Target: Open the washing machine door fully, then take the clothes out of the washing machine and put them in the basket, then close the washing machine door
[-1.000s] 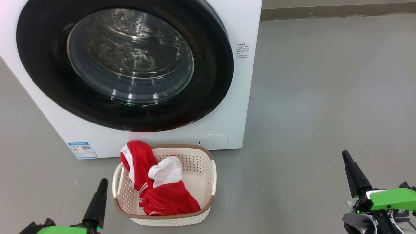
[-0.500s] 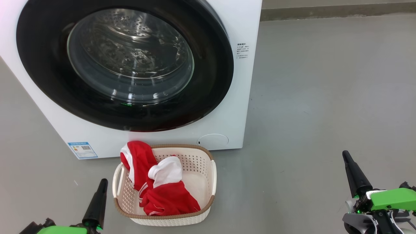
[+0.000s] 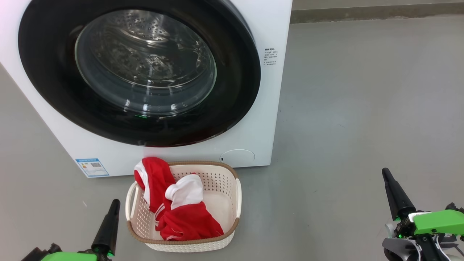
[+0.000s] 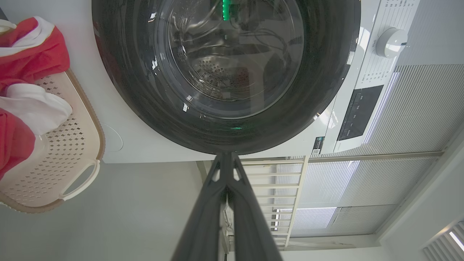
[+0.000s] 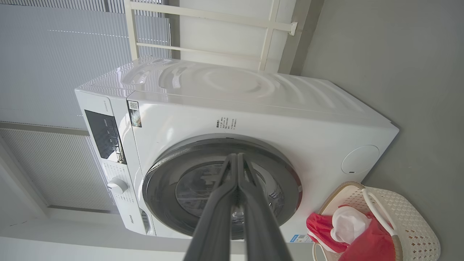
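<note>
The white washing machine fills the upper left of the head view, and its black-rimmed door sits closed flat against the front. The red and white clothes lie in the cream basket on the floor just before the machine, one red fold draped over its back left rim. My left gripper stands shut to the left of the basket, holding nothing. Far to the right, my right gripper is shut and empty too. Both wrist views look along closed fingers at the door.
Bare grey floor spreads to the right of the machine, ending at a wall base at the top. A blue sticker marks the machine's lower left corner, a round cover its lower right. A control knob and white blinds appear in the wrist views.
</note>
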